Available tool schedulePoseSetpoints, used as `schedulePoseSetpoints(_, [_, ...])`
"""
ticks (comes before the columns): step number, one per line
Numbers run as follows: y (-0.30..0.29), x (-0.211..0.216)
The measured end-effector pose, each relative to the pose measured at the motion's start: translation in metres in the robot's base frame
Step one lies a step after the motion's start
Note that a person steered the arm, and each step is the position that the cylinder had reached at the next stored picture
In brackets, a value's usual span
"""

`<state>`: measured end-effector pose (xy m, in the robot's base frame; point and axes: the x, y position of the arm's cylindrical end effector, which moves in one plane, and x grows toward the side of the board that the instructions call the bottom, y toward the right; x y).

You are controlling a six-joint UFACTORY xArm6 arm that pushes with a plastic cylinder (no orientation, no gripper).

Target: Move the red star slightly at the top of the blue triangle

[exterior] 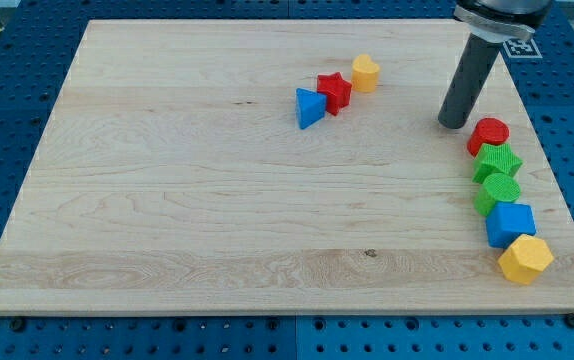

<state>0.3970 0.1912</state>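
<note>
Red star (pixel 334 92) sits near the counter's (pixel 167 200) top centre, touching the blue triangle (pixel 309 108) at its 7 o'clock, a yellow block (pixel 365 72) close at 1 o'clock. My tip (pixel 454 124), a bare rod with no hand and holding nothing, stands well apart at 4 o'clock beside the red cylinder (pixel 488 134). I judge it best to come round below the star and nudge gently toward 11 o'clock, sparing the triangle.

Pale, matt wooden board (pixel 217 200), visible grain

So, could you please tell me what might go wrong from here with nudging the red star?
The red star sits wedged between the blue triangle and a yellow block, so pushing it may drag either along. My tip also stands close beside the red cylinder and could clip it when setting off.
</note>
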Motion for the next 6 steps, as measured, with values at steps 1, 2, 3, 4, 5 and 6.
schedulePoseSetpoints(1, [-0.021, -0.001])
schedulePoseSetpoints(2, [-0.022, -0.003])
schedulePoseSetpoints(3, [-0.032, -0.003])
schedulePoseSetpoints(4, [-0.057, -0.013])
schedulePoseSetpoints(5, [-0.062, -0.025])
schedulePoseSetpoints(6, [-0.079, -0.026])
